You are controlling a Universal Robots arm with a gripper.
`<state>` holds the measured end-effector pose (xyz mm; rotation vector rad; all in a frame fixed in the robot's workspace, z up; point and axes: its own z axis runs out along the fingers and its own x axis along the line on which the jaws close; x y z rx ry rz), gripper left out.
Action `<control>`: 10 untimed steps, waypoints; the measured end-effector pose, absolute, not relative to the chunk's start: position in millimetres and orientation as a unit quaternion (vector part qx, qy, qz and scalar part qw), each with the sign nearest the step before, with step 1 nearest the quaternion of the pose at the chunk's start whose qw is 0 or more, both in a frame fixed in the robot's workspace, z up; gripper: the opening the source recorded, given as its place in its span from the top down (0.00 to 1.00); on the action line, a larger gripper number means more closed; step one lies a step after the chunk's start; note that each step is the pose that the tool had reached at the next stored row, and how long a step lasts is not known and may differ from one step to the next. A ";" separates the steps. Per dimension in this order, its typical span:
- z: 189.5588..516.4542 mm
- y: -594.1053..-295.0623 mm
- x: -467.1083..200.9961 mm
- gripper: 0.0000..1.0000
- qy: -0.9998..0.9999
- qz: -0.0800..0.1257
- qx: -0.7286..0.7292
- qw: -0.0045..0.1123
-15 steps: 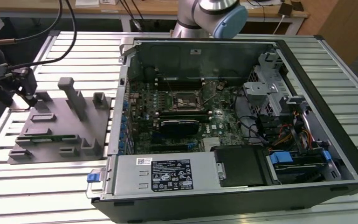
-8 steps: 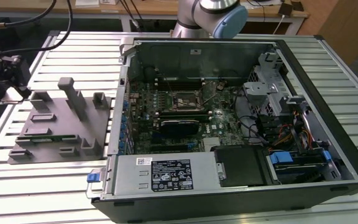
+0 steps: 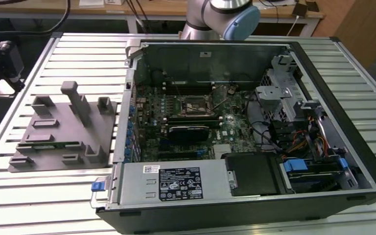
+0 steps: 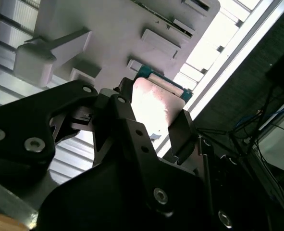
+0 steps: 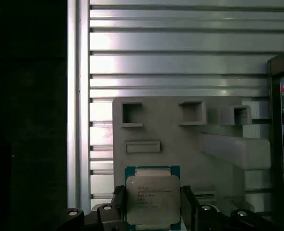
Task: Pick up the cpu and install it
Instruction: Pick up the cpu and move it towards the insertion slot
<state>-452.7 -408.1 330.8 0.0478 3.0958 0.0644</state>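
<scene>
The surface (image 3: 57, 196) is built of ribbed metal slats with a dull silver sheen. The holder (image 3: 57, 132) is seen as matt grey plastic. The cpu (image 5: 153, 197) is topped by a satin silver metal lid and edged by teal board; in the second wrist view, glare is thrown off that lid. The gripper (image 4: 156, 103) is made of matt black parts fastened with bright metal screws. The computer case (image 3: 240, 215) is framed in black, with bare grey sheet metal inside. The arm (image 3: 221, 14) is finished in smooth silver metal, with a pale blue plastic cap.
</scene>
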 end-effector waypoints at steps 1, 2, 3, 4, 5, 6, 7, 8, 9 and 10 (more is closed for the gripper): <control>338.9 -408.1 -452.7 0.46 0.999 0.021 0.015 0.023; 342.7 -408.1 -452.7 0.46 0.999 0.021 0.015 0.023; 346.5 -408.1 -452.7 0.46 0.999 0.021 0.015 0.023; 350.3 -408.0 -452.7 0.46 0.999 0.021 0.015 0.023; 353.9 -408.0 -452.7 0.46 0.999 0.021 0.015 0.023; 357.6 -408.0 -452.7 0.46 0.999 0.021 0.015 0.024; 361.2 -408.0 -452.7 0.46 0.999 0.021 0.015 0.024; 364.8 -408.0 -452.7 0.46 0.999 0.021 0.015 0.024; 368.5 -408.0 -452.7 0.46 0.999 0.021 0.015 0.024; 372.0 -407.9 -452.7 0.46 0.999 0.021 0.015 0.025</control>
